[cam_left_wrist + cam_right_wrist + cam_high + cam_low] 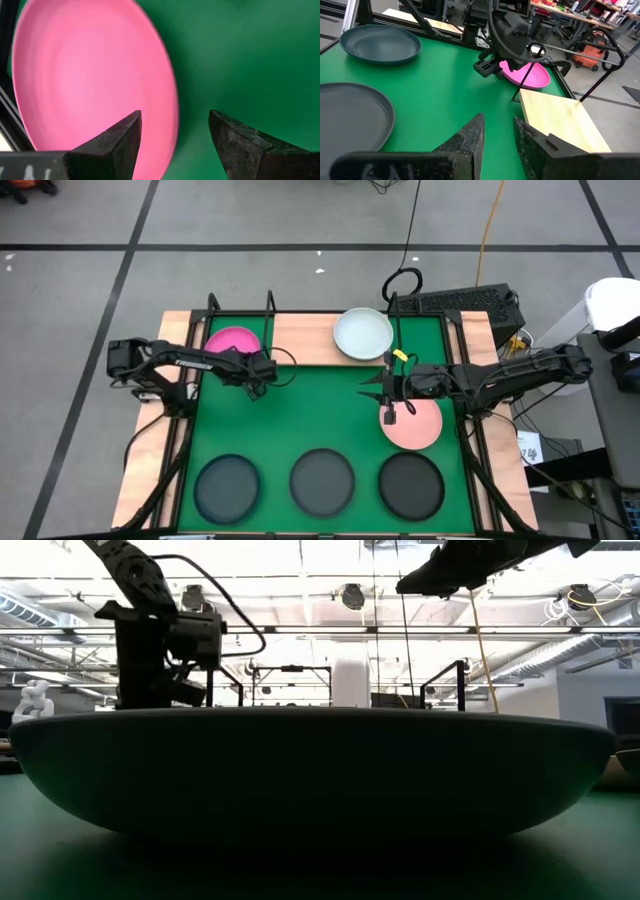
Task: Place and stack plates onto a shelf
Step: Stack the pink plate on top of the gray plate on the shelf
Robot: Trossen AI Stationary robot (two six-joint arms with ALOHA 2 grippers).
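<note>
The hot pink plate [233, 340] lies at the far left of the green mat, beside the left end of the light-wood shelf [303, 335]. My left gripper [175, 114] is open just above the pink plate's rim [170, 100], one finger over the plate and one over the mat; the right wrist view shows it in front of the pink plate [530, 75]. A pale plate [362, 333] rests on the shelf. My right gripper [498, 119] hovers over the mat, open by a narrow gap and empty. The salmon plate [415, 427] lies under the right arm.
Three dark plates [227, 485] [322, 480] [410, 485] lie in a row along the mat's near edge; one of them [320, 770] fills the low view. Black frame posts stand at the table's far corners. Bare mat [310, 405] lies between the grippers.
</note>
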